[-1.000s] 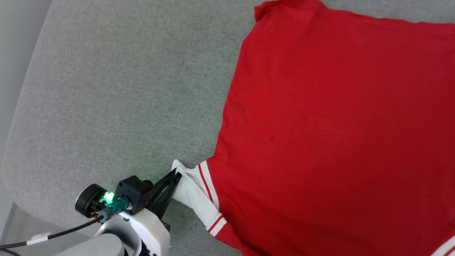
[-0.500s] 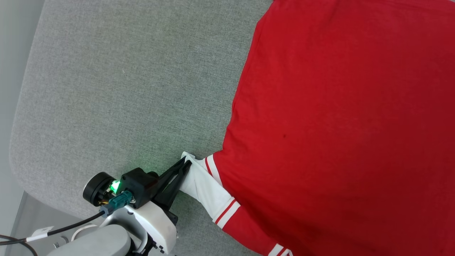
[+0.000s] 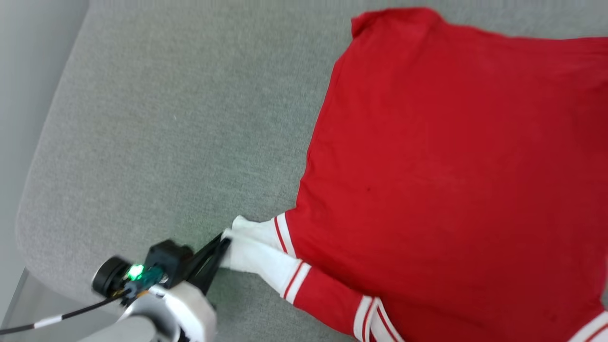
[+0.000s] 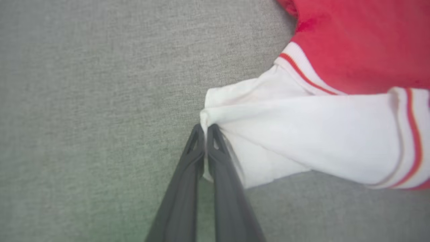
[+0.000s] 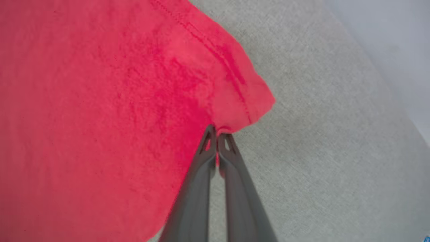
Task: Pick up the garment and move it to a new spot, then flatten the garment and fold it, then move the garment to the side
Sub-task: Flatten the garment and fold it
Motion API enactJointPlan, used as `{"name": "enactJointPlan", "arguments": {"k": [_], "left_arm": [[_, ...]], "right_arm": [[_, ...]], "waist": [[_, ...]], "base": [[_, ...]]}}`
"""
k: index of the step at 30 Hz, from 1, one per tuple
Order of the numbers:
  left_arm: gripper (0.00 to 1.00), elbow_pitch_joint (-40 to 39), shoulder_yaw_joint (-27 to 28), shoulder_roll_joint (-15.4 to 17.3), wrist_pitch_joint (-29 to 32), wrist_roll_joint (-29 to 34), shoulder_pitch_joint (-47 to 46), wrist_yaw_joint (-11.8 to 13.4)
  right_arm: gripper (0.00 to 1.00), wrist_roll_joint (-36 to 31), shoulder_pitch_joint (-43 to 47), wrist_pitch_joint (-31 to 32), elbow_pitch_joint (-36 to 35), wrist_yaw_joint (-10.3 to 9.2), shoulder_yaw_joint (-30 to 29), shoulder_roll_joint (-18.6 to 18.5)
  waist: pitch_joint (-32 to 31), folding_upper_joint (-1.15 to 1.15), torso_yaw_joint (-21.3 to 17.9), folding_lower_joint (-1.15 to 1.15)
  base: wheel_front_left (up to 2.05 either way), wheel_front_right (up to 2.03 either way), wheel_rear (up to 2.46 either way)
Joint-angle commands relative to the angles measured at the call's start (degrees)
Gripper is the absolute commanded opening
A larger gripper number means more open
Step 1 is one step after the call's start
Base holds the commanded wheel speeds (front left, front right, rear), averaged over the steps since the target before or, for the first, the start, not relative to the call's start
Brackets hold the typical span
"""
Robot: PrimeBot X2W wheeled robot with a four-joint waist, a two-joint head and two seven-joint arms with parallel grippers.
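Cushion [image 3: 142, 118]: grey fabric. Its left half is bare, and its rounded near-left corner is close to the arm.
Left gripper [image 3: 224, 240]: near the cushion's front edge. The fingers are pinched tight on the tip of the white sleeve [image 3: 251, 254], and the cloth gathers into a small knot at the pinch.
Sleeve: it is drawn out from the shirt toward the near-left corner and doubled over on itself, with the striped trim showing.
Shirt [image 3: 451, 166]: it lies plain red side up on the right half of the cushion, spread nearly flat. One hem corner is turned up near the far edge.
Right gripper [image 5: 216, 131]: the fingers are clamped together on a red hem corner, and the cloth puckers at the tips.
Step in hand: probably flattening, with both grips set on outer points of the cloth.
Next move calls for: a low, gentle pull outward to open the doubled sleeve and settle the hem. Both pinches are thin and could slip.
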Motion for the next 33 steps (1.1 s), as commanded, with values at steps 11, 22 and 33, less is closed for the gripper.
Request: {"name": "enactJointPlan", "arguments": {"k": [11,22,33], "left_arm": [[0.00,-1.66,-0.07,5.92,0.31,-4.75,8.36,2.48],[0.00,-2.83,0.61,8.35,-0.32,-7.46,13.12,3.42],[0.00,-2.52,1.02,8.53,-0.58,-7.46,13.68,2.81]], "right_arm": [[0.00,8.77,12.69,-8.44,-11.74,-0.04,7.22,-11.93],[0.00,16.70,35.98,-18.60,-14.12,-0.04,7.20,-22.90],[0.00,21.77,60.09,-31.12,-10.96,-0.04,6.46,-21.76]], "waist": [[-15.09,0.00,-7.99,-0.01],[-18.96,0.00,-13.70,-0.01],[-18.69,0.00,-15.84,-0.01]], "base": [[0.00,0.00,0.00],[0.00,0.00,0.00],[0.00,0.00,0.00]]}}
